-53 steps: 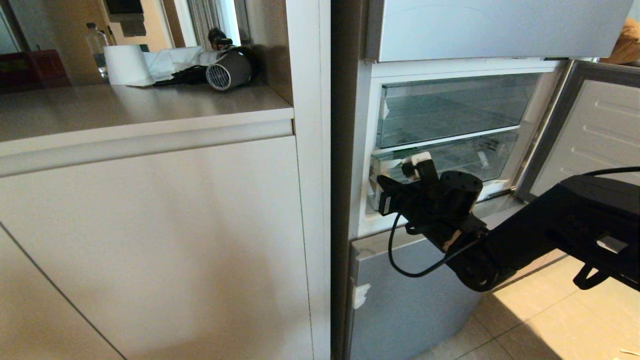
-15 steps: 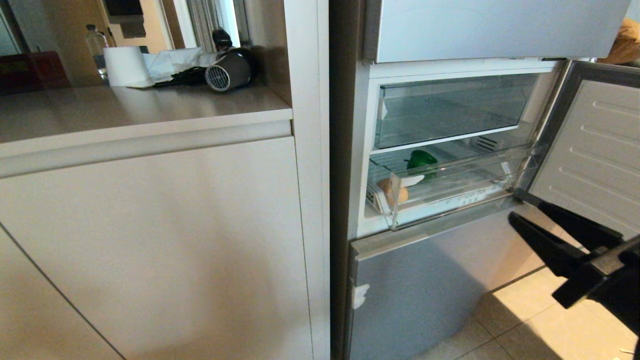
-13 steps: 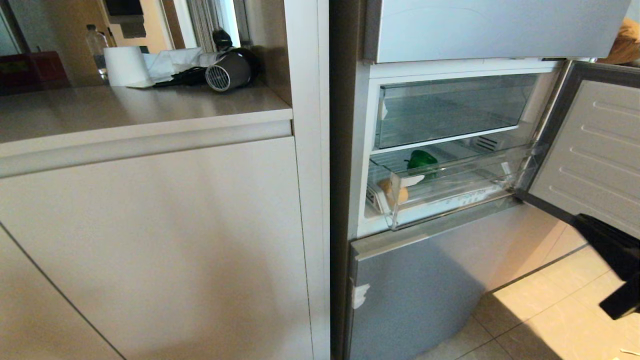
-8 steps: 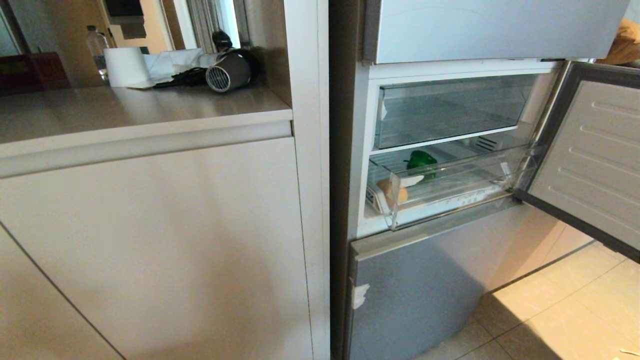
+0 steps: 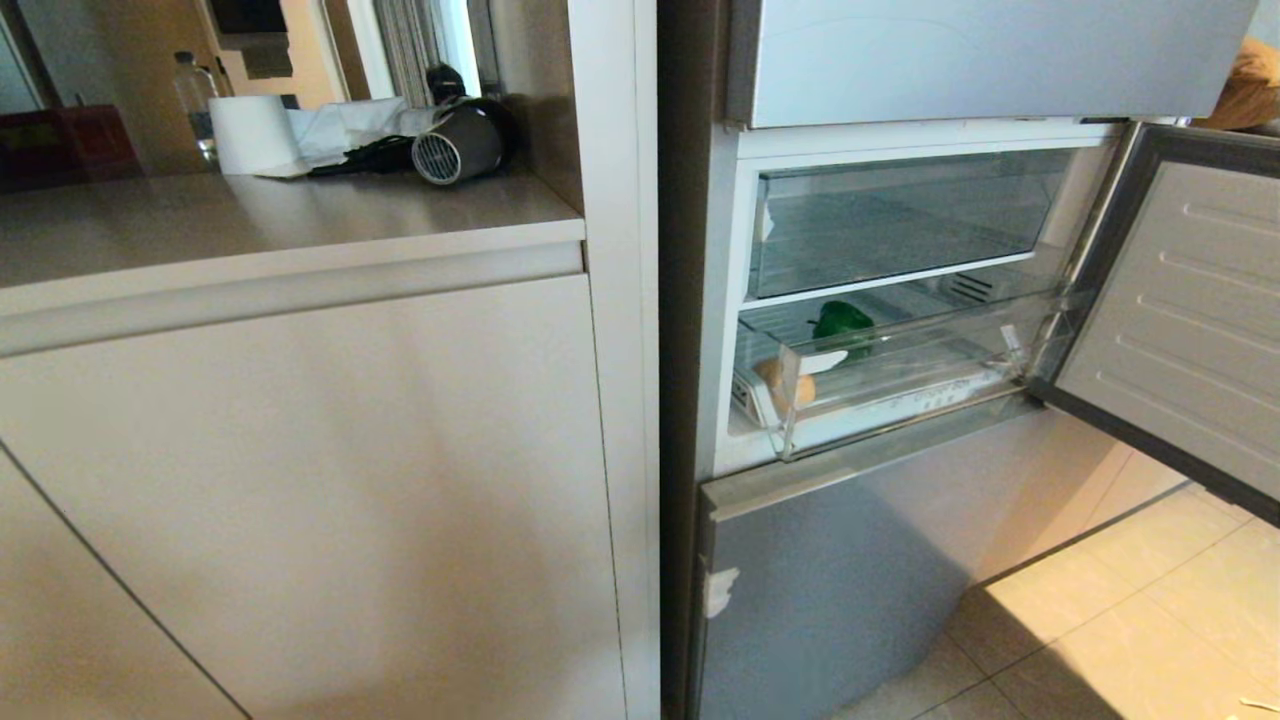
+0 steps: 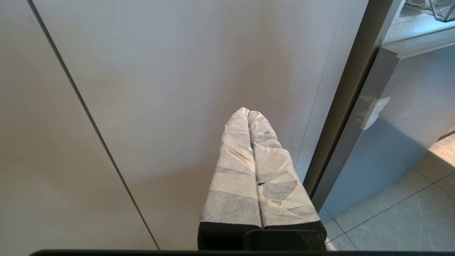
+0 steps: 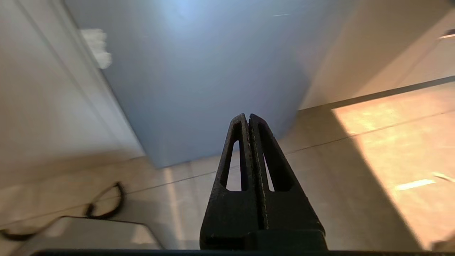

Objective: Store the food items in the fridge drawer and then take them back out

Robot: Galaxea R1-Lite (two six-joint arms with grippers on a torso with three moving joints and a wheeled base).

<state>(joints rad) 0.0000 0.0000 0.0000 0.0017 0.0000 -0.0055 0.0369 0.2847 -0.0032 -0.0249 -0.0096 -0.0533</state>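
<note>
Right gripper (image 7: 249,117): you have pulled it out of the fridge and down out of the head view, where a second ago it hung open by the door; its fingers are now pressed together on nothing, pointing at the lowest fridge panel (image 7: 199,78) and the floor tiles (image 7: 391,142).
Left gripper (image 6: 248,113): parked, taped fingers shut and empty, facing the cabinet front (image 6: 160,89).
Pepper (image 5: 843,320) and potato (image 5: 782,380): both in the clear drawer (image 5: 900,385), up and ahead of the right gripper, well apart from it; the potato sits at the drawer's front left corner, the pepper behind it.
Meaning: storing looks done; taking out is not yet begun.
Edges: the drawer juts past the fridge frame; its clear front wall stands between your gripper and the food, so you would likely reach over it; the shelf (image 5: 900,275) above caps the headroom.
Room: the door (image 5: 1180,310) stands wide to the right of the drawer, leaving the front approach open.
</note>
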